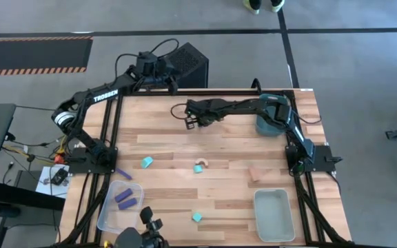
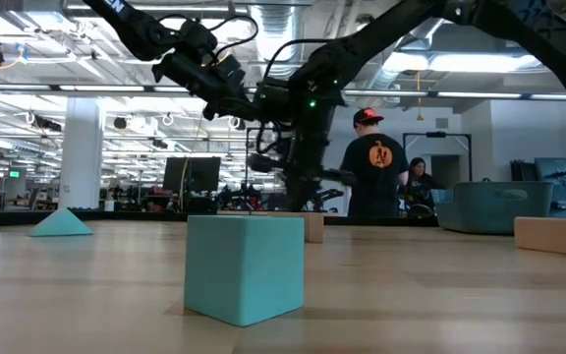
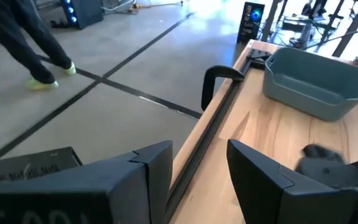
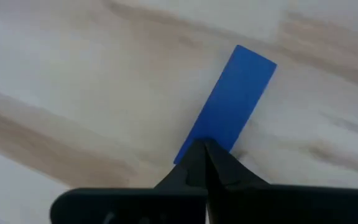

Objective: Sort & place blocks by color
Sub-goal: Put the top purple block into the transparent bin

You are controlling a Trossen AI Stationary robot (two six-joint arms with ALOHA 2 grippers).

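On the wooden tabletop (image 1: pixel 219 207), a blue bar (image 4: pixel 229 102) lies flat near the far edge, its near end at the clenched tips of the right pincer (image 4: pixel 205 146). The left pincer (image 3: pixel 197 168) hangs released beyond the back edge.

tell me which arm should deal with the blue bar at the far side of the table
Right. The right gripper is directly over the blue bar, fingers closed together at its end. The left gripper sits open at the table's far edge, off the wood.

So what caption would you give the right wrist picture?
Right gripper, fingers closed together, poised over a blue oblong block lying flat on the wooden table.
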